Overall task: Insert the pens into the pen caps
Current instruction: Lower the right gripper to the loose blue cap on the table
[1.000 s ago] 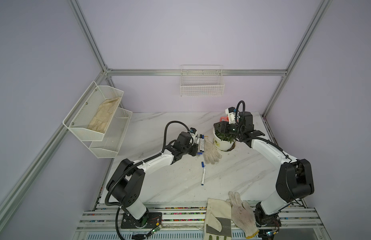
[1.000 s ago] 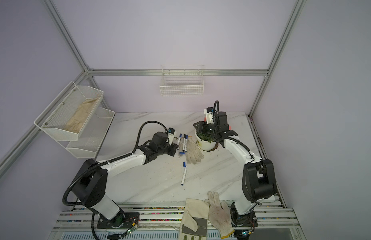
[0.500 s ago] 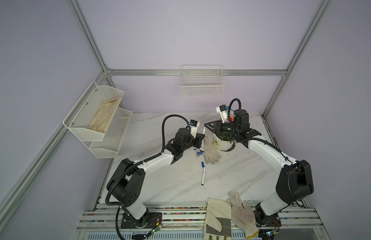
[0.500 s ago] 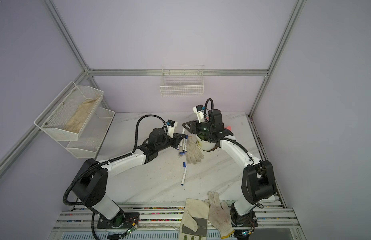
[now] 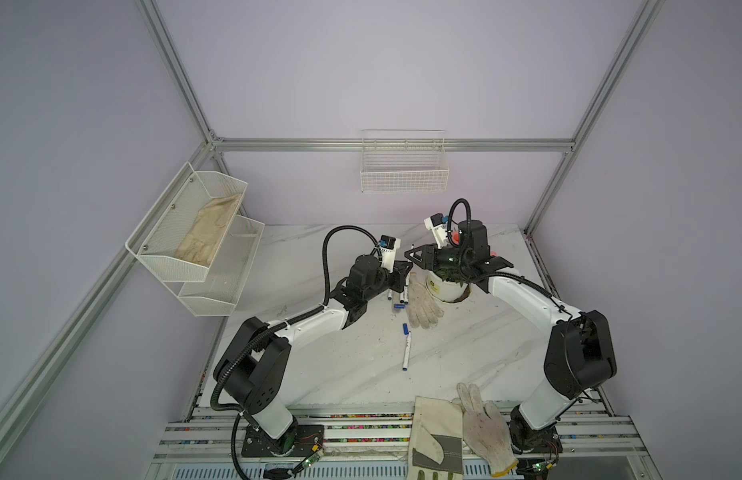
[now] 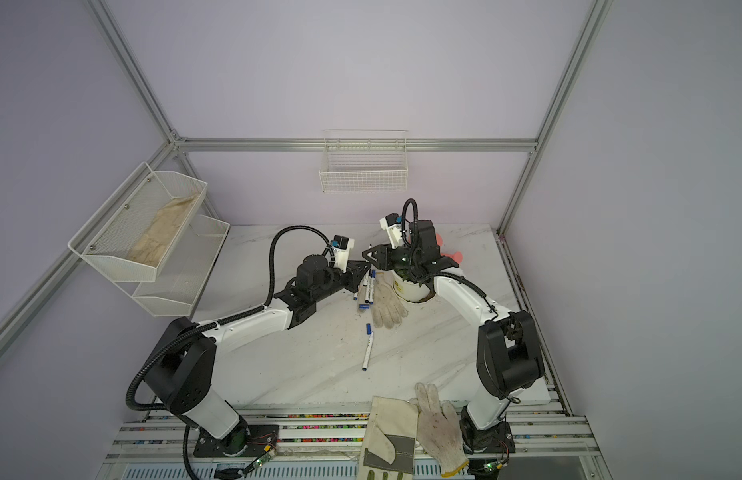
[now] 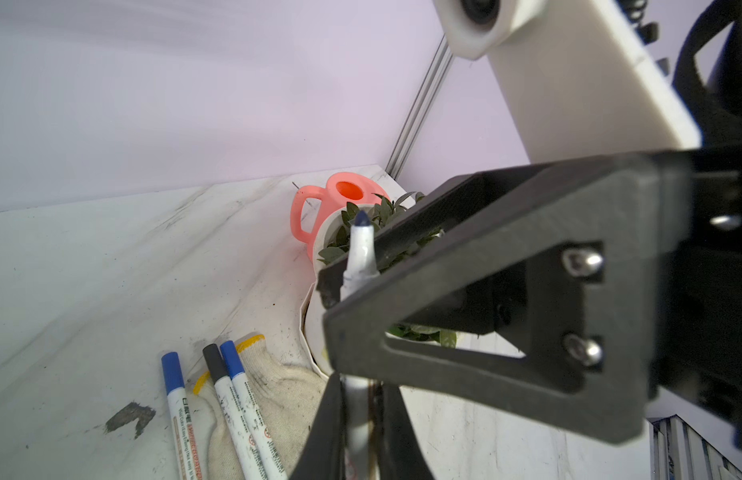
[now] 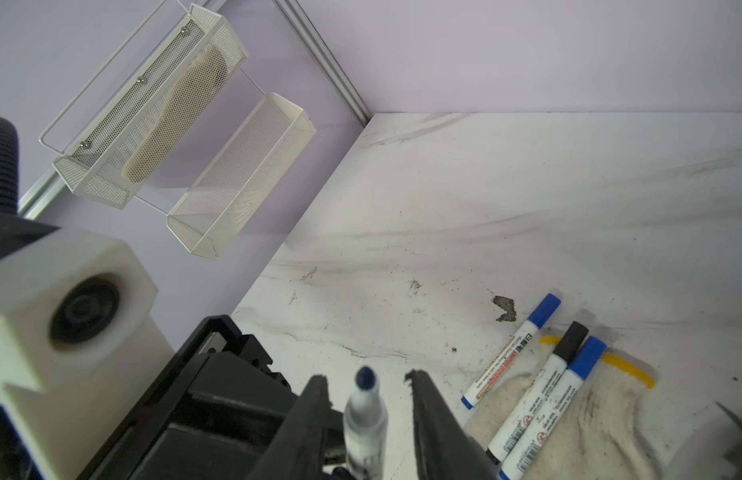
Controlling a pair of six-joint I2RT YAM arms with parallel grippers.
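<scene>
My left tool [image 7: 359, 380] was clamped on an uncapped pen [image 8: 363, 415], tip up inside my right tool [image 8: 367, 378], jaws parted, gaps both sides; only wrist views showed this. Top views alone showed me a loose blue cap [image 5: 406, 328] just beside second pen [image 5: 407, 352] on tabletop [image 5: 465, 353]
</scene>
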